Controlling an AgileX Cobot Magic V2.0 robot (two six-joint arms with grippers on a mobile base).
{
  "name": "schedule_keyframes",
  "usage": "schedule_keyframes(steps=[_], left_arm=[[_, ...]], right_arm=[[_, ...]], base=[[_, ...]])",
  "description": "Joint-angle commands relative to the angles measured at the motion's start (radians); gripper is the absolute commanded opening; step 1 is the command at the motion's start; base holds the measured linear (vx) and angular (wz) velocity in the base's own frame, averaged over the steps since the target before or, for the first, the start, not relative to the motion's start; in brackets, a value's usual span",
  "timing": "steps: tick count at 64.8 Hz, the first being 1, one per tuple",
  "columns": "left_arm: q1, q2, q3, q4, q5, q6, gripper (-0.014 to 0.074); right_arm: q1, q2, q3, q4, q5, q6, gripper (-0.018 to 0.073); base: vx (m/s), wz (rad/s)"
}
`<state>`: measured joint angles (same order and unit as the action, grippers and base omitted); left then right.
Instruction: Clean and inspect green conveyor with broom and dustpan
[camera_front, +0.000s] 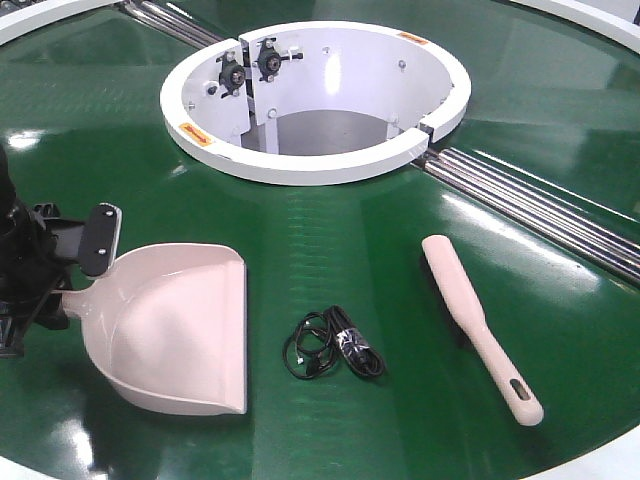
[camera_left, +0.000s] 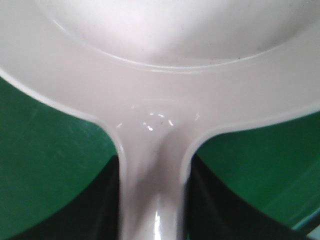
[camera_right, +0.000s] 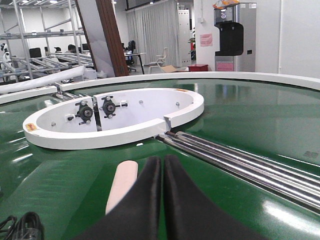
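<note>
The pale pink dustpan (camera_front: 185, 320) lies on the green conveyor (camera_front: 330, 240) at the left, mouth toward the right. My left gripper (camera_front: 88, 270) is shut on its handle; in the left wrist view the handle (camera_left: 152, 190) runs between the two black fingers (camera_left: 95, 210). The slim pink broom (camera_front: 470, 318) lies free on the belt at the right, slotted end nearest the front. My right gripper (camera_right: 162, 165) is shut on nothing, hovering well back from the broom's rounded far end (camera_right: 122, 185). It is out of the front view.
A coiled black cable (camera_front: 335, 345) lies on the belt between dustpan and broom. The white ring opening (camera_front: 300, 160) sits behind them. Silver rails (camera_front: 530, 200) run from the ring toward the right edge. Shelving and a room lie beyond the conveyor rim (camera_right: 250, 75).
</note>
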<state>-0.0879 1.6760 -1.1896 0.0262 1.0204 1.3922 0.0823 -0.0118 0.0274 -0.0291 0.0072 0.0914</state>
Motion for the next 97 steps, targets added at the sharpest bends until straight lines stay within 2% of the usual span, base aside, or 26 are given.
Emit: schedule_keyframes(steps=[1, 8, 19, 23, 38, 52, 97], left_arm=[[-0.02, -0.056, -0.029, -0.026, 0.01, -0.01, -0.0008], [-0.065, -0.06, -0.029, 0.037, 0.026, -0.019, -0.0008], [-0.137, -0.06, -0.029, 0.133, -0.007, -0.122, -0.0008], [-0.157, -0.06, -0.029, 0.143, -0.022, -0.151, -0.0008], [-0.204, -0.06, -0.029, 0.141, -0.002, -0.165, -0.0008], [-0.205, -0.06, -0.029, 0.134, 0.047, -0.169, -0.0008], [-0.205, -0.039, -0.029, 0.14, 0.052, -0.169, -0.0007]], right_arm=[[0.001, -0.01, 0.003, -0.009, -0.077, -0.002, -0.0008], [0.001, -0.01, 0.003, -0.009, -0.077, -0.002, -0.0008], [0.001, -0.01, 0.003, -0.009, -0.077, -0.002, -0.0008], [0.001, -0.01, 0.003, -0.009, -0.077, -0.002, -0.0008], [0.001, -0.01, 0.003, -0.009, -0.077, -0.002, -0.0008], [0.001, -0.01, 0.003, -0.009, -0.077, -0.002, -0.0008], [0.001, -0.01, 0.003, -0.009, -0.077, -0.002, -0.0008]], base=[[0.0, 0.0], [0.0, 0.0], [0.0, 0.0], [0.0, 0.0], [0.0, 0.0], [0.0, 0.0], [0.0, 0.0]])
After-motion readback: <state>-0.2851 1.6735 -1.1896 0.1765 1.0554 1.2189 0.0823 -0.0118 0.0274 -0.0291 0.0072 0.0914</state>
